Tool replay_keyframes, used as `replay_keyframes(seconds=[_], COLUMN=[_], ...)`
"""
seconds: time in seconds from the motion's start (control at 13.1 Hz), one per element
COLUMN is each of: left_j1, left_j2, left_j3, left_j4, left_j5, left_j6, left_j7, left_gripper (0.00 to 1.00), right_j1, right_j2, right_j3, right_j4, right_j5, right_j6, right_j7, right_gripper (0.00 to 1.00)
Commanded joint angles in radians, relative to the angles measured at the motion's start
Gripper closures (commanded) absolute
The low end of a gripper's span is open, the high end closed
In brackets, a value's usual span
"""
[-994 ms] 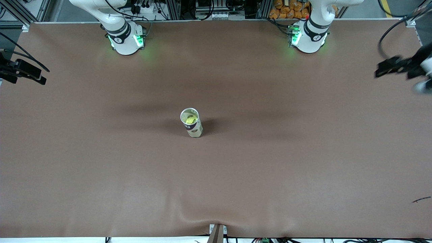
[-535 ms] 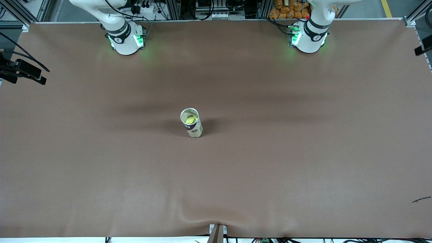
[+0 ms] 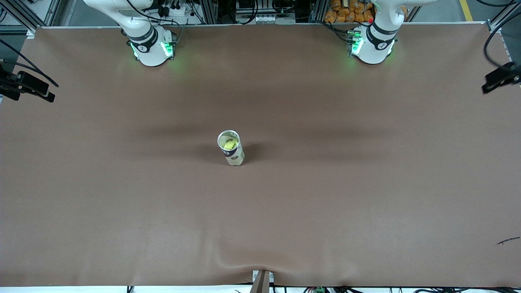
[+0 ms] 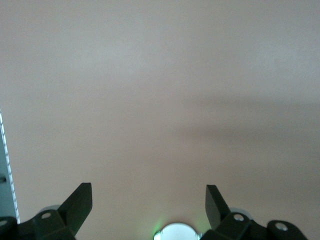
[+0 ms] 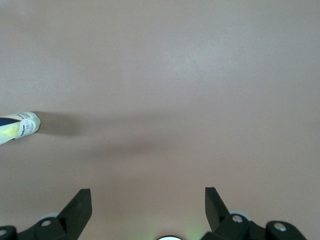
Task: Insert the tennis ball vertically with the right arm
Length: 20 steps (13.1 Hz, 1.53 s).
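Observation:
A clear tennis-ball can (image 3: 233, 152) stands upright in the middle of the brown table. The yellow tennis ball (image 3: 229, 143) lies inside it, seen through the open top. In the right wrist view the can (image 5: 17, 127) shows at the picture's edge. My right gripper (image 3: 42, 92) hangs open and empty over the table's edge at the right arm's end, well away from the can. Both its fingers frame bare cloth in the right wrist view, gripper (image 5: 147, 192). My left gripper (image 3: 494, 81) hangs open and empty over the left arm's end of the table, gripper (image 4: 148, 187).
The two white arm bases (image 3: 152, 49) (image 3: 372, 47) glow green along the table edge farthest from the front camera. The brown cloth (image 3: 325, 203) wrinkles near a bracket (image 3: 261, 278) at the nearest edge. A small dark scrap (image 3: 508, 241) lies toward the left arm's end.
The left gripper swung out toward the table's end, nearly leaving the front view, and has come back a little. The right gripper and the can have not moved.

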Motion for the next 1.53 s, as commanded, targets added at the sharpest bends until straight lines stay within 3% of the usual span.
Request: replay_keyframes(seconds=[0.0, 0.84, 1.15, 1.45], left_j1=[0.033, 0.059, 0.058, 0.058], left_j2=[-0.017, -0.017, -0.022, -0.022], left_j3=[-0.020, -0.051, -0.055, -0.103], left_j4=[0.006, -0.003, -0.114, -0.117], left_j5=[-0.003, -0.015, -0.049, -0.043], left_j6=[0.040, 0.034, 0.115, 0.115], left_j7=[-0.003, -0.015, -0.035, -0.098], left_gripper=[0.00, 0.00, 0.00, 0.00], right_j1=[-0.020, -0.019, -0.017, -0.016], right_j2=[-0.009, -0.007, -0.007, -0.007], right_j3=[0.017, 0.017, 0.017, 0.019], right_j4=[0.003, 0.003, 0.000, -0.002], right_j5=[-0.013, -0.017, -0.017, -0.017], right_j6=[-0.005, -0.002, 0.003, 0.003], right_j7=[0.012, 0.006, 0.004, 0.004], right_gripper=[0.00, 0.00, 0.00, 0.00])
